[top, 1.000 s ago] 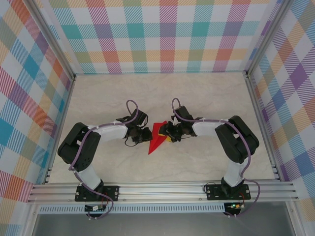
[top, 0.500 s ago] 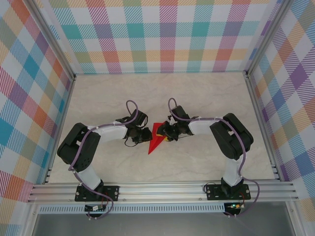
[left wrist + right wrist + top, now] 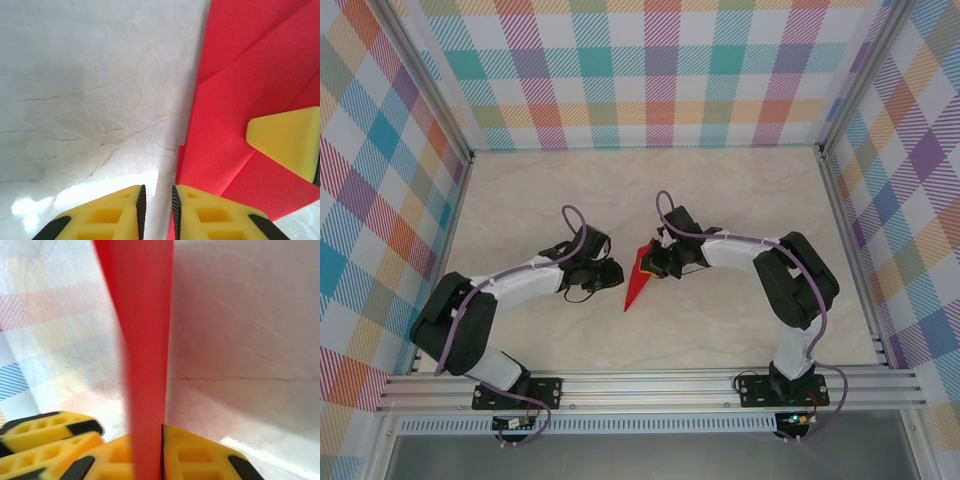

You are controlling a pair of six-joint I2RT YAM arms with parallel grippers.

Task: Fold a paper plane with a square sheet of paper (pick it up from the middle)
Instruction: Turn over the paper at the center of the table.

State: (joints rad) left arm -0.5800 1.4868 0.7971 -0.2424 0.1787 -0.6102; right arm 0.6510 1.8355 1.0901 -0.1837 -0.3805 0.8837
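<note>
The square sheet of paper is folded into a slim, pointed, bright red paper plane (image 3: 637, 279) that sits mid-table with its tip toward the near edge. My right gripper (image 3: 654, 262) is shut on its far end, and the red paper (image 3: 145, 340) rises on edge between the pads (image 3: 161, 440). My left gripper (image 3: 618, 273) sits just left of the plane, low over the table. Its jaws (image 3: 157, 200) stand a narrow gap apart with bare table between them. One left fingertip overlaps the paper's edge (image 3: 235, 80). A right fingertip (image 3: 290, 140) rests on the red surface.
The marble-look tabletop (image 3: 740, 200) is enclosed by checked walls (image 3: 660, 70) at the back and sides, with aluminium rails (image 3: 650, 388) along the near edge. Both arms bend inward toward the centre, their wrists close together.
My right gripper has closed on the paper and turned it up on edge, so it looks narrower from above. The left arm has drawn back a little, its elbow moving left.
</note>
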